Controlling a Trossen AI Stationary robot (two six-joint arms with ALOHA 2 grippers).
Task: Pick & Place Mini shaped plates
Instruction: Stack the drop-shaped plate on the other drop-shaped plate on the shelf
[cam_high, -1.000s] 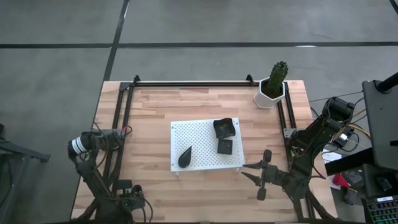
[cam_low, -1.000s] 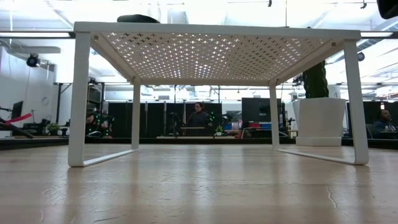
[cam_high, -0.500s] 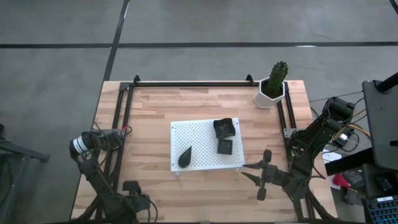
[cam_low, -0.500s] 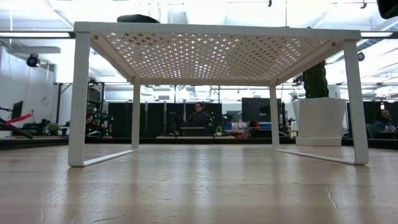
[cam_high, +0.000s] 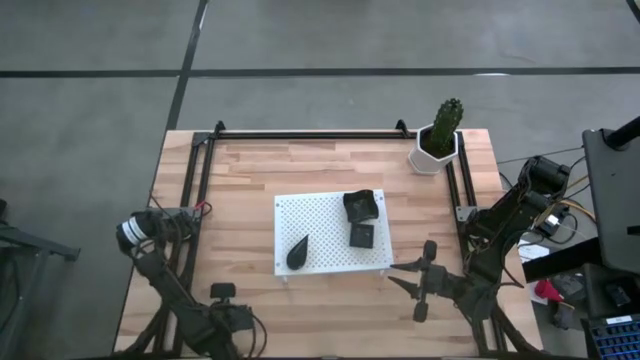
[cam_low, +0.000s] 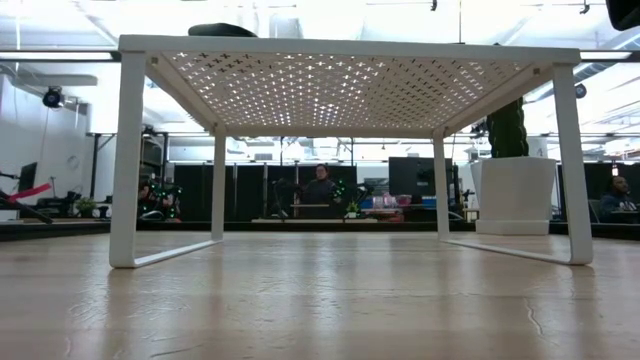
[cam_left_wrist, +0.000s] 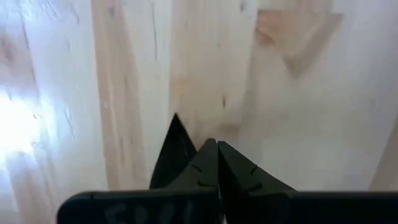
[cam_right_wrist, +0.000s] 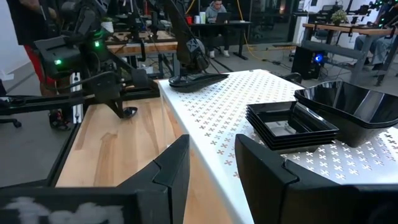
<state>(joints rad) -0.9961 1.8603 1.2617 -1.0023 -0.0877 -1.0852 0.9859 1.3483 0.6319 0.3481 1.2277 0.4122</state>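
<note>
Three black mini plates lie on the white perforated board (cam_high: 325, 225): a teardrop one (cam_high: 297, 251) near its near-left corner, a small square stack (cam_high: 362, 235) and a larger square dish (cam_high: 362, 204) at its right side. My right gripper (cam_high: 424, 281) is open, well above the table just off the board's near-right corner, its fingers pointing toward the board. The right wrist view shows the square stack (cam_right_wrist: 291, 124), the larger dish (cam_right_wrist: 348, 104) and the teardrop (cam_right_wrist: 196, 79). My left gripper (cam_high: 224, 296) is shut and points down at the wood (cam_left_wrist: 211, 146) near the table's near-left corner, with a black teardrop plate at its fingers.
A white hexagonal pot with a cactus (cam_high: 438, 142) stands at the table's far-right corner. The board stands on thin white legs (cam_low: 128, 160), with open space under it. Black rails run along the table's left, far and right sides. People and desks show in the room behind.
My left arm has swung along the near edge toward the table's right and a little away from that edge, its gripper staying shut. The plates on the board and the right arm have kept still.
</note>
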